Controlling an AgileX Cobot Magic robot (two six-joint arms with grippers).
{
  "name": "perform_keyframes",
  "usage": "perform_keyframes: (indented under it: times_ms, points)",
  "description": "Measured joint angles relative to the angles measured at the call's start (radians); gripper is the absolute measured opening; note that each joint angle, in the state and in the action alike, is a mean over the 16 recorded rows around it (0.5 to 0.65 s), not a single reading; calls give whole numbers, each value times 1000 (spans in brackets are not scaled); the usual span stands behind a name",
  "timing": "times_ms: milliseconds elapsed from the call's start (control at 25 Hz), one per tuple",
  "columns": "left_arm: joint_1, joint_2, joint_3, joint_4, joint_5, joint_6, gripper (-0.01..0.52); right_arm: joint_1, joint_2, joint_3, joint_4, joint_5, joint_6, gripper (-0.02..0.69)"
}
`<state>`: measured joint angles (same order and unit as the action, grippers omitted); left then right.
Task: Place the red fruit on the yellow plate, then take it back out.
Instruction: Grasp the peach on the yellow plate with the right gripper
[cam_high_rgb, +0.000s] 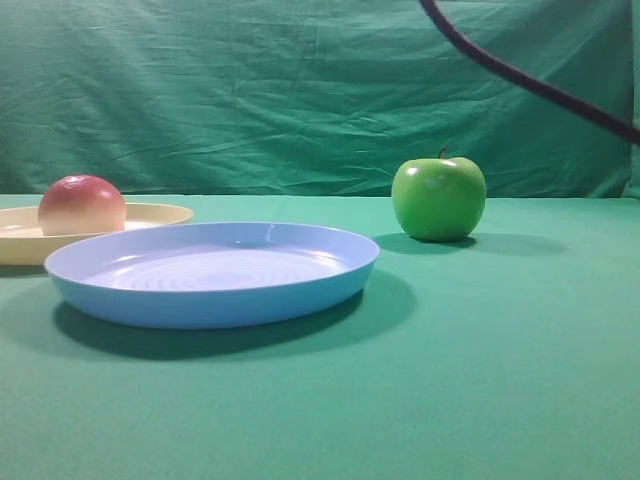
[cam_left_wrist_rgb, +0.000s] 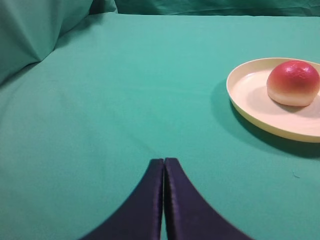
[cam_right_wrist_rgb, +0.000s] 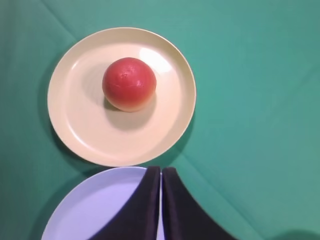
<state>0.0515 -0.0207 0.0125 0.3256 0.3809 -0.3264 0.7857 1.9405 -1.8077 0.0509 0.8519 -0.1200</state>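
Already the red fruit (cam_right_wrist_rgb: 129, 83) sits on the yellow plate (cam_right_wrist_rgb: 80, 135), upper centre of the right wrist view, a little above the plate's middle. First half looks done; taking it back out remains. Right gripper (cam_right_wrist_rgb: 161, 172) hangs above the blue plate (cam_right_wrist_rgb: 90, 210), jaws pressed together, empty. Left gripper (cam_left_wrist_rgb: 164, 162) likewise closed and empty, over bare cloth. Next move calls for open jaws, then a descent over the fruit. Count: one red fruit, one green apple (cam_high_rgb: 438, 198), two plates.
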Motion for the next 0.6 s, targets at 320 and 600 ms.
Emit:
perform_keyframes:
  times_ms: [320, 600]
  points:
    - [0, 0, 0, 0, 0, 0, 0, 1, 220, -189, 50, -35, -70, 158]
    - [0, 0, 0, 0, 0, 0, 0, 16, 337, -226, 127, -180, -140, 441]
